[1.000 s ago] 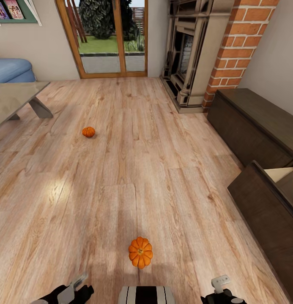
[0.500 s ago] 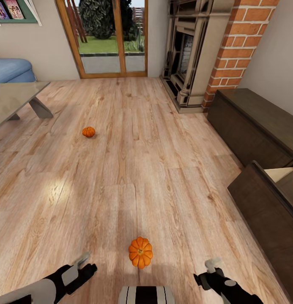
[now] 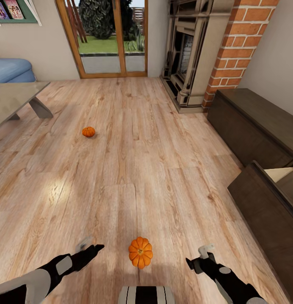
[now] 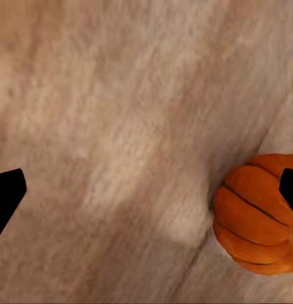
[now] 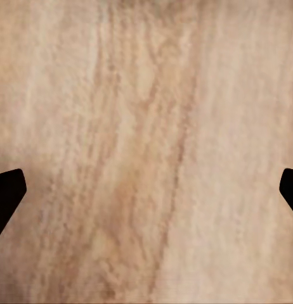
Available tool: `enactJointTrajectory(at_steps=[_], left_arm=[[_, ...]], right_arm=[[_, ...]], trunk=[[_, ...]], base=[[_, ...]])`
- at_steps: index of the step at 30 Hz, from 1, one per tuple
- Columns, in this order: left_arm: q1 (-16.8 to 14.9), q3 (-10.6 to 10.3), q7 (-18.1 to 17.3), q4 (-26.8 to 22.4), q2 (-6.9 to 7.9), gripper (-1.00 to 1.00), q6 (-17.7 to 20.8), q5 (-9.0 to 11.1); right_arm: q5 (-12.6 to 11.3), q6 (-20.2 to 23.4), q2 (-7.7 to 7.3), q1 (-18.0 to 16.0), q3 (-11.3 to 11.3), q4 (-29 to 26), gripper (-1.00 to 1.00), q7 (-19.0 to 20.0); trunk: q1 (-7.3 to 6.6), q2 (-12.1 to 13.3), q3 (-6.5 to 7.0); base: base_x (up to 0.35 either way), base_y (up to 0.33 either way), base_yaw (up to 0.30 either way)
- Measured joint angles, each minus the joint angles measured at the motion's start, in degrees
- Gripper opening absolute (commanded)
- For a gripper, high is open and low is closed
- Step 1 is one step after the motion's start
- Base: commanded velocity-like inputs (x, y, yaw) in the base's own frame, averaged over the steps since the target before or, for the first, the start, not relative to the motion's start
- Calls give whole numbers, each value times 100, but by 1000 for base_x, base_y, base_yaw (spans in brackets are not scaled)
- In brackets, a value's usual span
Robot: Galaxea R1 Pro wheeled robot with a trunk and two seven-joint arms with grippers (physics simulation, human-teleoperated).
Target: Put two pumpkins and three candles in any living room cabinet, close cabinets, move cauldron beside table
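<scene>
Both pumpkins are on the floor (image 3: 163, 139), none stowed: near pumpkin (image 3: 140, 252) at 6 o'clock in the head view, between the two arms; far pumpkin (image 3: 88, 131) at 10 o'clock near the table (image 3: 13, 97). Candles and cauldron not visible. Cabinet (image 3: 252, 122) at 3 o'clock, its nearer drawer (image 3: 269, 207) pulled open. Left gripper (image 3: 88, 248) fingers apart, empty, pumpkin (image 4: 260, 215) just beside one fingertip in the left wrist view. Right gripper (image 3: 197, 258) fingers apart, empty, over bare planks. Task looks barely started, likely grasp next. Light wood plank floor, brick fireplace (image 3: 214, 50) at 1 o'clock, glass door (image 3: 108, 38) at 12, blue sofa (image 3: 11, 69) at 10.
</scene>
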Motion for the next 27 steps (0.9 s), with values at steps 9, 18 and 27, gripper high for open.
enactJointTrajectory(at_steps=[9, 18, 27], left_arm=[[-722, -548, -4031, 38, 1052, 100, 119, 10], [-1783, -874, -5417, -10, 518, 100, 889, 1], [-2841, -1057, -5476, -86, -428, 100, 1258, 9]], right_arm=[[-231, 1790, 813, -420, -20, -1521, 100, 1089], [-182, 1713, 1075, -1302, -13, 683, 100, 1074], [-177, 1706, 1179, -1368, 2, 1006, 100, 974]], trunk=[[0, 0, 0], [0, 0, 0], [0, 0, 0]], base=[[0, 0, 0], [0, 0, 0], [0, 0, 0]])
